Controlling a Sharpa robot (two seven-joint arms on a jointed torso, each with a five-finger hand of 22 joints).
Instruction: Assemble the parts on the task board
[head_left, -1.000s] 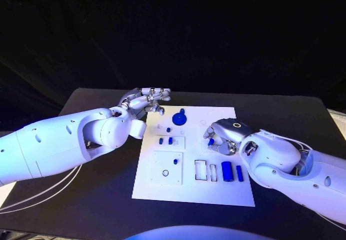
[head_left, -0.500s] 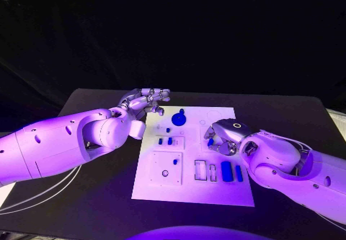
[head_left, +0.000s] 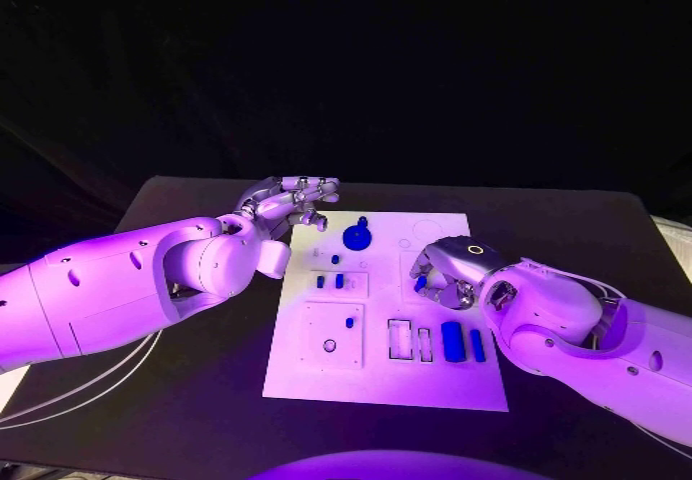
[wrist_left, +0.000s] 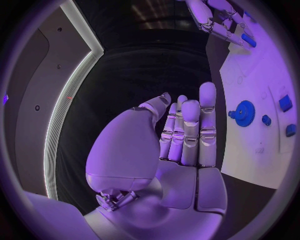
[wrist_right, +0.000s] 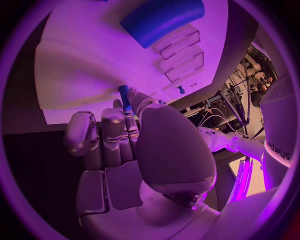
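Both hands at the task board (head_left: 387, 392) on the desk (head_left: 577, 240).
Right hand (head_left: 440, 275) pinches a small blue part (head_left: 421, 284) over the board's right side; left hand (head_left: 293, 200), empty with fingers straight, hovers beside its far-left corner.

The black table (head_left: 188, 400) carries 1 thing lying directly on it: the white task board (head_left: 433, 385), a rectangular plate. It lies flat about midway between the table's left and right edges, its long sides running from the near edge toward the far edge, and it stops short of both. Bare black surface shows on all 4 sides of the board, widest toward the left and right edges.
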